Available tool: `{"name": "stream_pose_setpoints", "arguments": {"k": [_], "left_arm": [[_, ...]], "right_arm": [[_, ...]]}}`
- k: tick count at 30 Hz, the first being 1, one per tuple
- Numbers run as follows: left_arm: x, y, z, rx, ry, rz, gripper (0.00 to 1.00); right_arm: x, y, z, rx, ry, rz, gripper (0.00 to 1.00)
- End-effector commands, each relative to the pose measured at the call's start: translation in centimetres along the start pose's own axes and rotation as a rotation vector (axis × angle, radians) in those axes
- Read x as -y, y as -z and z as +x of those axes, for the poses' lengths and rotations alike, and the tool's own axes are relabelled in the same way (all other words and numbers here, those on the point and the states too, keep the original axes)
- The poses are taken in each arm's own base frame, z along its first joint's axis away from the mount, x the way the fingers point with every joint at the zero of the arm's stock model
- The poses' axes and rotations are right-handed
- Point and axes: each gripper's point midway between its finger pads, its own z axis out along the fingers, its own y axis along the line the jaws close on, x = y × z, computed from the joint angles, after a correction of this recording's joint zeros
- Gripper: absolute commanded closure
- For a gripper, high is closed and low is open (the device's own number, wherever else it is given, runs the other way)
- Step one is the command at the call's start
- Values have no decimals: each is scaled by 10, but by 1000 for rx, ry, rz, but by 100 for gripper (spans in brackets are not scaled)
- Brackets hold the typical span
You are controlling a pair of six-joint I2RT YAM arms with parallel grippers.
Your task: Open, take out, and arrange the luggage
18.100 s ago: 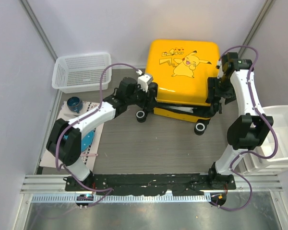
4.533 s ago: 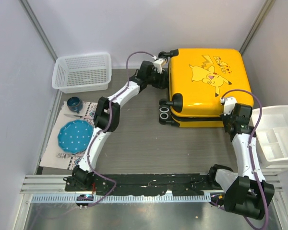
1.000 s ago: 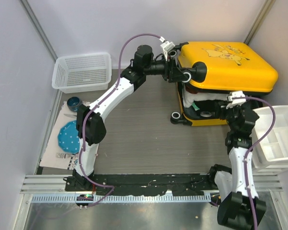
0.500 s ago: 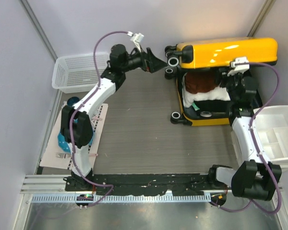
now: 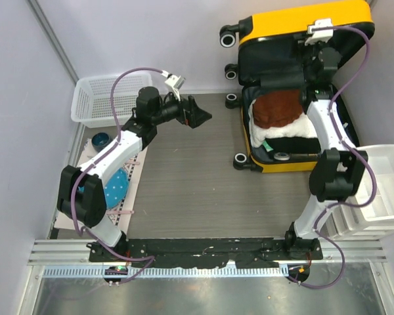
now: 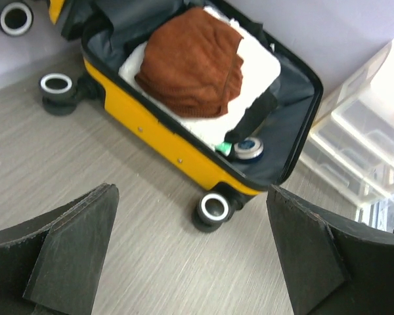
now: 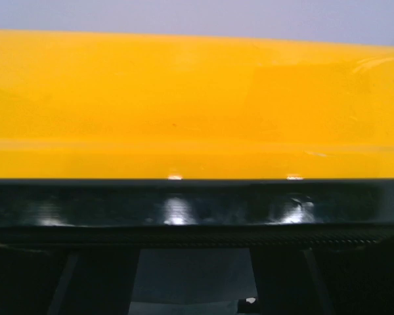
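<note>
Luggage [image 5: 276,163] sits in the upper right of the overhead frame, opened. Its yellow lower half lies flat on the desk [image 5: 197,197], and its lid [image 5: 295,20] stands upright against the back wall with the dark lining facing you. Inside the lower half, a folded brown cloth [image 5: 279,108] lies on a white cloth [image 5: 299,128], and a round tin [image 5: 284,156] sits at the near edge beside them.

Your left hand [image 5: 200,118] hangs above bare desk, left of the luggage and apart from it. Its fingers are spread wide with nothing between them.

Your right hand [image 5: 318,49] is up at the lid. Its wrist view is filled by yellow shell and the black zip band [image 7: 197,203], so you cannot tell whether it is grasping the lid or released.

At upper left you have a white mesh basket [image 5: 108,98], and at the right edge white drawer bins [image 5: 381,177].
</note>
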Motion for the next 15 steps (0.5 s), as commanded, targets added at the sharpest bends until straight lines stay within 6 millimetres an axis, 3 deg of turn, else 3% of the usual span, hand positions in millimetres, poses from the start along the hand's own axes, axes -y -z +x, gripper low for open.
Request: {"name": "stream_pose_setpoints", "arguments": {"k": [1, 2, 3, 4, 5, 6, 7, 9, 15], "left_arm": [[9, 14, 10, -16, -68, 24, 0], [11, 14, 17, -31, -124, 33, 0], [12, 15, 24, -47, -152, 39, 0], [12, 17, 36, -69, -178, 49, 1], [15, 15, 44, -89, -229, 66, 0], [16, 16, 50, -103, -251, 74, 1], [17, 16, 56, -119, -261, 82, 0], [18, 14, 66, -145, -273, 94, 0], [8, 14, 73, -169, -244, 43, 1]], "right_arm": [[35, -39, -72, 198, 29, 145, 34], [32, -55, -49, 165, 26, 147, 32], [32, -65, -41, 150, 24, 153, 31], [41, -71, -74, 222, 20, 178, 31], [44, -77, -77, 231, 24, 195, 30], [38, -92, -43, 180, 26, 187, 30], [44, -94, -73, 245, 25, 207, 30], [41, -104, -57, 231, 49, 219, 27], [39, -94, -58, 239, 65, 212, 25]]}}
